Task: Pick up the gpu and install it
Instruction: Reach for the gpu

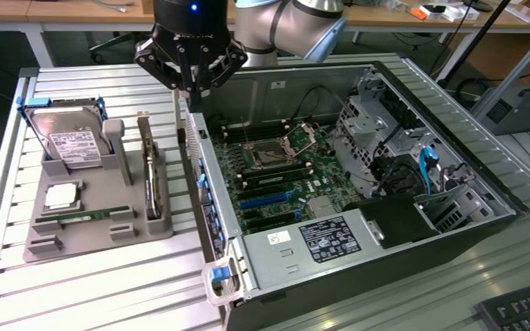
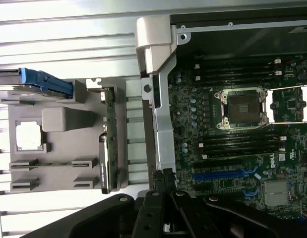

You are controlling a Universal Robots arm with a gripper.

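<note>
Gripper (image 1: 192,88) seen clenched, empty, above case side wall (image 1: 197,162). gpu (image 1: 152,172) stood on edge in tray (image 1: 67,245), toward exterior view's left; narrow gap between.

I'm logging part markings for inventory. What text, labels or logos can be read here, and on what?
"DELL" (likely; small white letters): on the green motherboard.
Black label on the silver power supply box: too small to read.
White sticker beside it: blurred, unreadable.
White label on the boxy silver hard drive: too small to read.
</note>
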